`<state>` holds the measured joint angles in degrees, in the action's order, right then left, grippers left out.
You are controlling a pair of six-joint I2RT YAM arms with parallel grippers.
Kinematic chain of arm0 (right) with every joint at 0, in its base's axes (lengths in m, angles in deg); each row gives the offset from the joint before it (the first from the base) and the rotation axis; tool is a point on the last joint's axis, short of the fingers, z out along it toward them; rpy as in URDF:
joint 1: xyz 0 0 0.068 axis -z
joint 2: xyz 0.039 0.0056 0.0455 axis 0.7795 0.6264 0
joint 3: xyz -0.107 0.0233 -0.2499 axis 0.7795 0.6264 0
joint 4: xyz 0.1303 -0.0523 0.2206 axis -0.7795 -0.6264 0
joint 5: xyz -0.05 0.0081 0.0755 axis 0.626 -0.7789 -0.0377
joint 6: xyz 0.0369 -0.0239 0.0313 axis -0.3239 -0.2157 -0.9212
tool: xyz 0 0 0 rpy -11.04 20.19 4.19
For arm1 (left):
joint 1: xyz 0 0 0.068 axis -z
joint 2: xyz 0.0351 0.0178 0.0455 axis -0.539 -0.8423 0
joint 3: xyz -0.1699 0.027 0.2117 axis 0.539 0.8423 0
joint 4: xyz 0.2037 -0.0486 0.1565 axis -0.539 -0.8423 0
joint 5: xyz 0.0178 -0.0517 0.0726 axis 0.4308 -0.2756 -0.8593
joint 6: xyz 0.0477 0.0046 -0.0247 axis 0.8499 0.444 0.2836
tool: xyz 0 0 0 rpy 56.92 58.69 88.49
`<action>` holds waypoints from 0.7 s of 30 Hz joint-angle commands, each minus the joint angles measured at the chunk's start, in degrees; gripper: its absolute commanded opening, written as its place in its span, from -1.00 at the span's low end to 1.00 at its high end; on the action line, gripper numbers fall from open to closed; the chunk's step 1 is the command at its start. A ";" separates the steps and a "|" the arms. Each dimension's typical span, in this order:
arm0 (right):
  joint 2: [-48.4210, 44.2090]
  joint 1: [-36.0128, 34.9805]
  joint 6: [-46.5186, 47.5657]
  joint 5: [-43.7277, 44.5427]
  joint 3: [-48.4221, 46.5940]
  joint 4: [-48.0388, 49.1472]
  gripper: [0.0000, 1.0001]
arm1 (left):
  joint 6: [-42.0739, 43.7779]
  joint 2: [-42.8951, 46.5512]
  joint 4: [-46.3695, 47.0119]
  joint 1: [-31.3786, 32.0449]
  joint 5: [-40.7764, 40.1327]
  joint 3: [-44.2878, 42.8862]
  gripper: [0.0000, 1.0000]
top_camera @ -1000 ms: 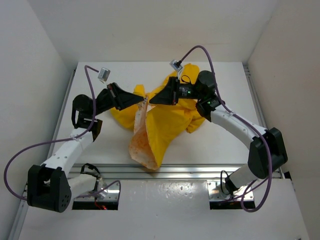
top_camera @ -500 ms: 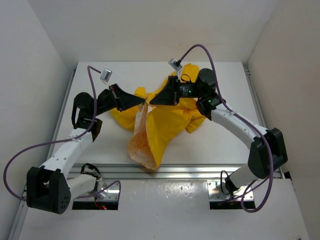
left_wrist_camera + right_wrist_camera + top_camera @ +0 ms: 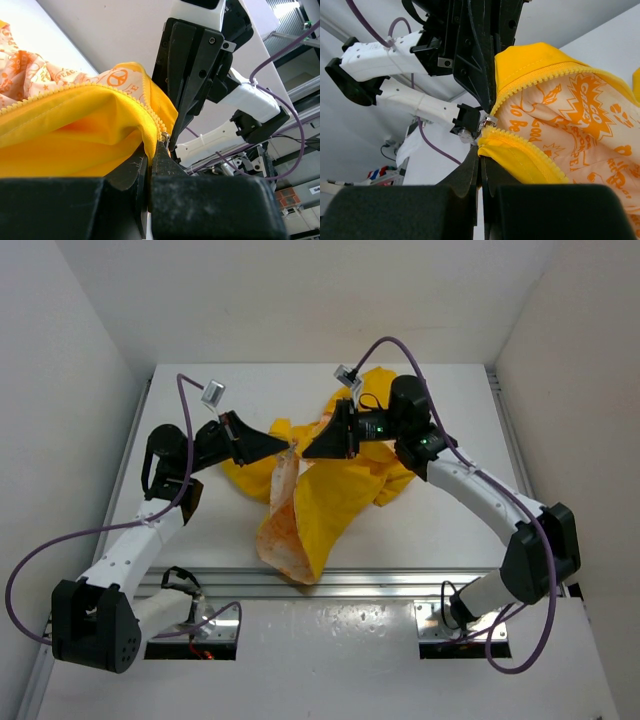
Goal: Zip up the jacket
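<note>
The yellow jacket (image 3: 340, 490) lies crumpled mid-table, its white orange-printed lining (image 3: 282, 530) showing at the open front. My left gripper (image 3: 290, 447) and right gripper (image 3: 303, 450) meet tip to tip above it, both lifted. In the left wrist view the left gripper (image 3: 150, 150) is shut on the yellow zipper edge (image 3: 145, 125), with the small metal slider (image 3: 164, 136) at its tips. In the right wrist view the right gripper (image 3: 481, 152) is shut on the other yellow zipper edge (image 3: 520, 150), the metal slider (image 3: 488, 121) just above its tips.
The white table (image 3: 200, 530) is walled on three sides. A metal rail (image 3: 350, 585) runs along its near edge. Purple cables (image 3: 410, 345) arch over both arms.
The right gripper has shifted slightly, both grippers staying pressed together with the jacket edge. The lifted fabric front hangs a little more forward and left.
</note>
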<state>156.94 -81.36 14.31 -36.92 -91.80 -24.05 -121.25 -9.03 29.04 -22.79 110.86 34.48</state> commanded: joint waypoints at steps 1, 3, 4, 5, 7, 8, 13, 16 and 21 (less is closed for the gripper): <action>-2.17 -1.22 4.92 -1.19 -3.00 -4.26 -1.00 | 1.88 1.88 1.36 -0.24 -1.72 -3.32 -1.00; -2.09 -1.22 5.63 -0.66 -3.36 -4.54 -1.00 | 3.90 1.88 -1.35 -0.24 -1.72 -4.10 -1.00; -2.17 -1.23 5.63 -0.57 -3.45 -4.02 -1.00 | 4.70 1.88 -2.15 0.45 -1.72 -4.63 -1.00; -2.17 -1.23 5.54 -0.31 -3.88 -4.18 -1.00 | 5.75 2.49 -3.11 0.98 -2.42 -4.64 -1.00; -1.82 -1.05 5.28 -0.39 -4.15 -3.58 -1.00 | 7.34 2.49 -5.32 1.68 -3.12 -5.34 -1.00; -1.56 -1.22 5.71 -0.83 -4.85 -3.74 -1.00 | 7.34 2.49 -5.32 1.69 -3.13 -5.34 -1.00; -0.33 -2.72 11.77 -2.24 -8.62 -12.86 -1.00 | 10.93 1.27 -9.53 3.53 -4.18 -8.41 -1.00; 0.02 -3.25 13.98 -2.50 -9.69 -14.56 -1.00 | 14.71 1.26 -14.54 4.67 -5.59 -10.26 -1.00; 0.55 -4.47 17.66 -3.82 -11.61 -20.16 -1.00 | 15.60 1.26 -16.29 4.68 -8.75 -10.79 -1.00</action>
<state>156.96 -82.61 27.62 -36.40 -100.08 -39.89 -107.59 -8.20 13.50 -19.03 106.90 26.17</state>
